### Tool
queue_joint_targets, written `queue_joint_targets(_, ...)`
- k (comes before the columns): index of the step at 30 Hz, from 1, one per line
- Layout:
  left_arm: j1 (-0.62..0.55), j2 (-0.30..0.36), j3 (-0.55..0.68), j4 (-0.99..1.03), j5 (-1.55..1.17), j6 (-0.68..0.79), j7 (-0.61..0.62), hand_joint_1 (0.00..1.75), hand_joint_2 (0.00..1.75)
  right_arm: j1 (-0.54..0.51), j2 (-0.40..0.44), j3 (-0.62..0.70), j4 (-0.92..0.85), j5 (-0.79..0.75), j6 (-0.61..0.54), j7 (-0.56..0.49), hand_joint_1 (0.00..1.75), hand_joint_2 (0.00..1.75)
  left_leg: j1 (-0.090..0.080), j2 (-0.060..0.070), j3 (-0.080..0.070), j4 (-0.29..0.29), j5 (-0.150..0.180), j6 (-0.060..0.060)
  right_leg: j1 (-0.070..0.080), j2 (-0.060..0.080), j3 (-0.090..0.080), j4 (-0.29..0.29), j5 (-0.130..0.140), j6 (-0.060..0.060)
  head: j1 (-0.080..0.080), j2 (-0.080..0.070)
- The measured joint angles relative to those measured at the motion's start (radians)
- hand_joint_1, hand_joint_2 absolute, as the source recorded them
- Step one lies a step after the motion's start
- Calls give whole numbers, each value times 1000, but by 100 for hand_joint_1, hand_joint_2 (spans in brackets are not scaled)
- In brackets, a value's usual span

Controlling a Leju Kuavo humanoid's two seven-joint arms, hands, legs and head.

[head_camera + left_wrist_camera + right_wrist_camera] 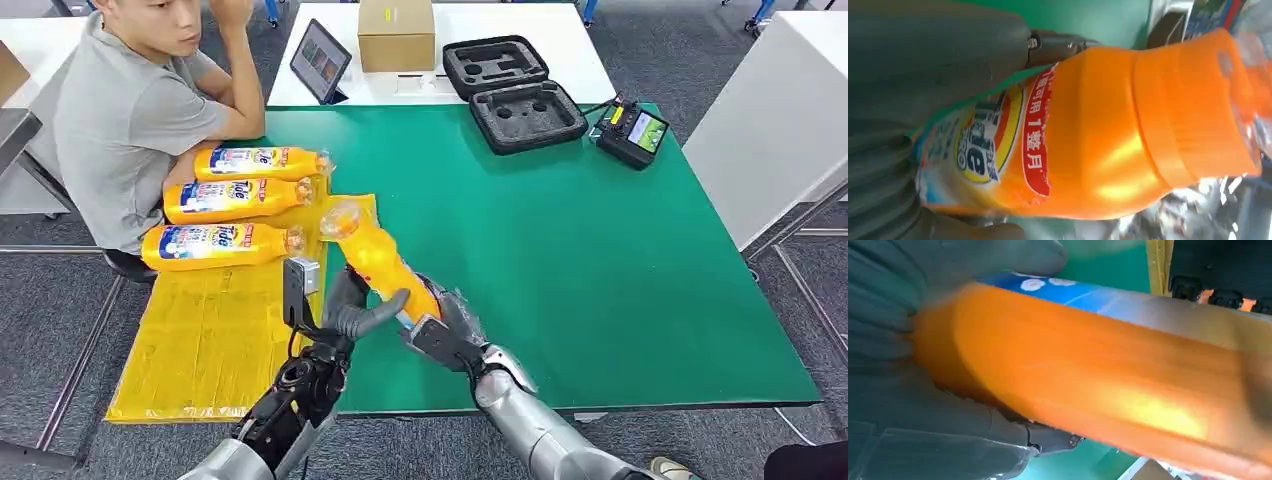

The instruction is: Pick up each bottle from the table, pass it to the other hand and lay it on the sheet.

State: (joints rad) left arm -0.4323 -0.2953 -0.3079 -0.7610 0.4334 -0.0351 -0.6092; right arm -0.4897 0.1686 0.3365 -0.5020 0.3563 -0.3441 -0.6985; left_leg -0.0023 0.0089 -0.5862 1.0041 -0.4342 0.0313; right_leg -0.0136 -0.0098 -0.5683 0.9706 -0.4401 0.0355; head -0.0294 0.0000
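A: Head view, item one: a bottle point(378, 262) is held off the green surface point(600, 260), tilted, cap end up toward the yellow sheet point(215, 340). The right hand point(445, 335) grips its lower end; the left hand point(350, 310) is open at its middle. Both hands are at it at once.

B: So the handover is under way. Is the left grip sound?

A: In the left wrist view the thumb point(938, 55) lies across the label on one side and fingers point(973, 231) show under the other side. It looks open round the body, not closed on it. The right wrist view is blurred; the thumb point(973, 260) sits over the bottle's base.

B: Recommendation for the step?

A: In my judgement, the right hand should let go only once the left grip bears the weight, opening fully before drawing away so the fingers do not drag the base. The film wrapping near the cap looks slippery, so the hold belongs on the labelled body.

B: And placement?

A: Three bottles point(225, 246) already lie side by side at the sheet's far end, near a seated person point(130, 100). The free sheet area nearer the robot is the sensible target, laid parallel, without nudging the nearest one.
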Motion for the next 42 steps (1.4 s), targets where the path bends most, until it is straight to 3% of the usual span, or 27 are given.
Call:
queue_joint_targets(4,-2,0,-9,1,3,5,9,0,175,0,1,16,6,5,0,0,175,175,0,0,0,0,0,0,0,0,0,0,0,0,0,0)
queue_joint_targets(5,-4,0,-11,3,4,5,14,23,175,0,1,24,8,8,0,0,175,175,0,0,0,0,0,0,0,0,0,0,0,0,0,0)
queue_joint_targets(6,-6,0,-12,7,9,4,17,98,175,0,3,29,9,11,-3,0,175,175,0,0,0,0,0,0,0,0,0,0,0,0,0,0)
queue_joint_targets(7,-8,0,-13,11,12,3,22,147,175,-1,3,32,11,15,-6,0,175,175,0,0,0,0,0,0,0,0,0,0,0,0,0,0)
queue_joint_targets(8,-9,-1,-13,14,14,3,24,147,175,-2,3,35,13,19,-8,0,175,175,0,0,0,0,0,0,0,0,0,0,0,0,0,0)
queue_joint_targets(9,-10,-1,-14,17,16,3,24,173,175,-3,3,39,14,20,-10,0,175,175,0,0,0,0,0,0,0,0,0,0,0,0,0,0)
queue_joint_targets(17,-14,-3,-21,39,1,13,-9,175,175,-6,3,54,32,15,-18,1,175,175,0,0,0,0,0,0,0,0,0,0,0,0,0,0)
queue_joint_targets(18,-15,-3,-24,41,-3,18,-14,175,175,-6,3,55,35,15,-20,1,150,175,0,0,0,0,0,0,0,0,0,0,0,0,0,0)
queue_joint_targets(19,-15,-3,-27,41,-8,24,-17,175,175,-6,3,56,37,17,-22,0,44,175,0,0,0,0,0,0,0,0,0,0,0,0,0,0)
queue_joint_targets(20,-15,-3,-29,41,-12,30,-21,175,175,-6,4,56,39,18,-23,0,44,175,0,0,0,0,0,0,0,0,0,0,0,0,0,0)
queue_joint_targets(21,-15,-3,-32,41,-18,40,-27,175,175,-7,6,56,40,18,-23,0,12,175,0,0,0,0,0,0,0,0,0,0,0,0,0,0)
queue_joint_targets(22,-16,-3,-34,41,-24,48,-32,175,175,-7,7,56,42,18,-24,0,0,175,0,0,0,0,0,0,0,0,0,0,0,0,0,0)
queue_joint_targets(42,-28,-5,-70,29,-125,116,-73,175,175,-2,31,57,70,-3,-32,0,0,175,0,0,0,0,0,0,0,0,0,0,0,0,0,0)
